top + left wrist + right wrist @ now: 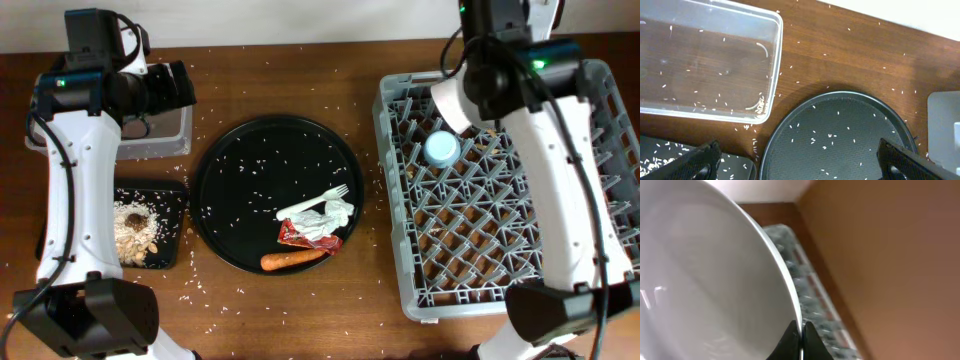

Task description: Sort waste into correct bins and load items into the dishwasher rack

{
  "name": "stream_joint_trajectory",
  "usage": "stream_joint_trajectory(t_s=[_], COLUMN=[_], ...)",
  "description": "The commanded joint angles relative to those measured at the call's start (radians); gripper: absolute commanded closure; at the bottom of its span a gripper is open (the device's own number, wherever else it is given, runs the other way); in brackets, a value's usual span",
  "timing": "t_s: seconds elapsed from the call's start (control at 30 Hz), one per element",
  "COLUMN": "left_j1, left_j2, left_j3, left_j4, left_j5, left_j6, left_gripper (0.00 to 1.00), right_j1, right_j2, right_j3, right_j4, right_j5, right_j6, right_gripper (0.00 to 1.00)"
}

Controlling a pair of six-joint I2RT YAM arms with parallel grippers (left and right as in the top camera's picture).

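The right end effector was pinched shut on the rim of the white bowl. It held the bowl tilted over the far left corner of the dishwasher rack, near the light-blue cup in the lattice. The left end effector hung wide open and empty over the table, between the clear tub and the round black tray. On that tray lay the fork, napkin, red wrapper and carrot. Oat scraps sat in the shallow black tray.
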Motion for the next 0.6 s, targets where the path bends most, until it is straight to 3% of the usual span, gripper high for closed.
stream_joint_trajectory(t_s=[0.0, 0.27, 0.57], left_j1=[0.003, 0.002, 0.002], left_j2=[-0.004, -0.004, -0.004], left_j3=[0.006, 0.006, 0.006], left_j4=[0.021, 0.031, 0.031], left_j5=[0.007, 0.007, 0.007], left_j6=[-0.002, -0.002, -0.002], left_gripper=[0.01, 0.01, 0.01], right_j1=[0.024, 0.207, 0.234], right_j2=[0.034, 0.058, 0.184], right_j3=[-0.062, -0.126, -0.131], right_j4=[0.001, 0.058, 0.126], right_j5=[0.102, 0.079, 0.028], right_j6=[-0.007, -0.007, -0.008], right_gripper=[0.96, 0.96, 0.96])
